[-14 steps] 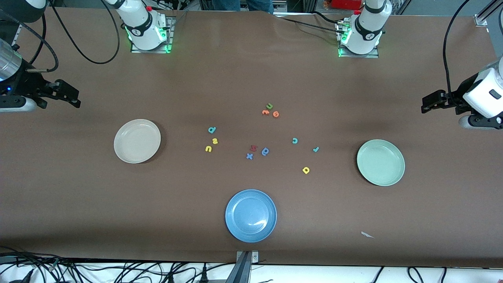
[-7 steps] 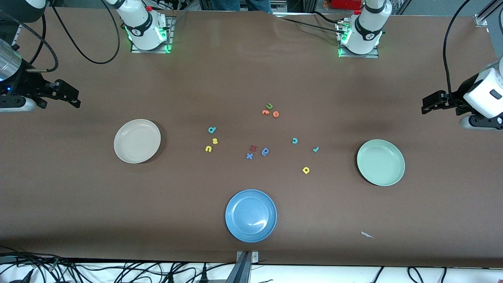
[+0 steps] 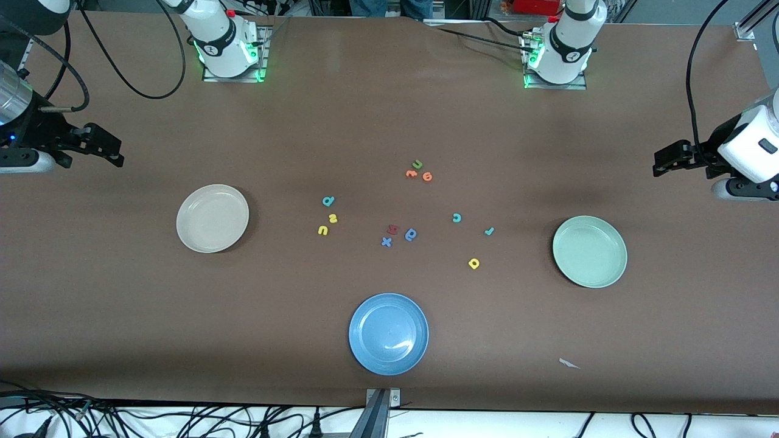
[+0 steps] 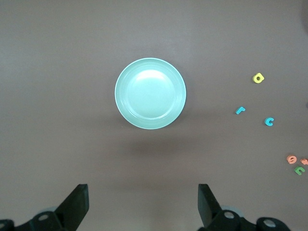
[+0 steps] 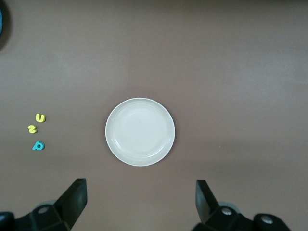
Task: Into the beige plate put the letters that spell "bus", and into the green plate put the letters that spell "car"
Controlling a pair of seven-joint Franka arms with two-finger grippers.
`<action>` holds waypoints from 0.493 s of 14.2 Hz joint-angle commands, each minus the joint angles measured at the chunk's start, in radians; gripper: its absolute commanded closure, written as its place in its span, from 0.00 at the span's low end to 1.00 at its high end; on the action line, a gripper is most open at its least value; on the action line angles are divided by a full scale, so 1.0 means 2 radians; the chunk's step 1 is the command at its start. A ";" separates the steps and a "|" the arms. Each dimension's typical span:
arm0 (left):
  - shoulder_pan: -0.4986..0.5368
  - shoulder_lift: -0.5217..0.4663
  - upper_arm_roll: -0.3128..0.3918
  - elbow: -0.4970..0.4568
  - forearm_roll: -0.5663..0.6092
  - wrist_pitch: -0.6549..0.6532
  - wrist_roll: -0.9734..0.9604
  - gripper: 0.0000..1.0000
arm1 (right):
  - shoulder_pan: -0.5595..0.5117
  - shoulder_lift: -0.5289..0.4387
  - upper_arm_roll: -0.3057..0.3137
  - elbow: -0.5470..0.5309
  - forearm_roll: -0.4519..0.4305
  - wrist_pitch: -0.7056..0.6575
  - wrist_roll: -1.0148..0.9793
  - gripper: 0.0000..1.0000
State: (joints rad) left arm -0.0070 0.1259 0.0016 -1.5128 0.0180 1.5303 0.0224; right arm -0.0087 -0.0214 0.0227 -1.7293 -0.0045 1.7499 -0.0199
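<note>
Front view: yellow "u" (image 3: 322, 230) (beside "s" (image 3: 332, 218))

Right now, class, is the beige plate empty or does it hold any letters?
Empty. The beige plate shows only its bare inside; the teal b, yellow s and yellow u lie on the table beside it.

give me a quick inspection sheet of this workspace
surface: brown table cover, letters scattered mid-table.
job's things: beige plate and green plate both hold nothing; teal b, yellow s, yellow u lie toward the beige plate; teal c, teal r, yellow a toward the green plate.
clutter: blue plate; green u beside two orange letters; red letter, blue looped letter, blue x; white scrap.
grippers: left gripper open, above the green plate; right gripper open, above the beige plate.
cables: black cables along the nearest table edge.
surroundings: a person's legs and a red object beyond the far table edge.
</note>
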 commanded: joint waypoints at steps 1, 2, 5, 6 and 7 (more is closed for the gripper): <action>0.000 -0.002 -0.002 0.001 0.018 0.003 0.008 0.00 | 0.005 -0.004 0.009 -0.006 0.003 -0.028 -0.001 0.00; 0.000 -0.002 -0.002 0.001 0.018 0.003 0.008 0.00 | 0.009 0.005 0.012 -0.009 0.002 -0.040 0.001 0.00; 0.000 -0.001 -0.003 0.001 0.016 0.003 0.007 0.00 | 0.014 0.052 0.025 -0.013 0.011 -0.076 0.001 0.00; 0.000 0.001 -0.003 0.000 0.011 0.003 0.005 0.00 | 0.021 0.059 0.041 -0.014 0.008 -0.069 0.007 0.00; -0.003 0.008 -0.003 -0.001 0.010 0.003 0.000 0.00 | 0.033 0.080 0.043 -0.015 0.003 -0.053 0.027 0.00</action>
State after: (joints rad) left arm -0.0076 0.1273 0.0008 -1.5143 0.0180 1.5310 0.0223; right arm 0.0228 0.0781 0.0839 -1.7678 0.0014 1.6233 -0.0122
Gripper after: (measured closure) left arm 0.000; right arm 0.000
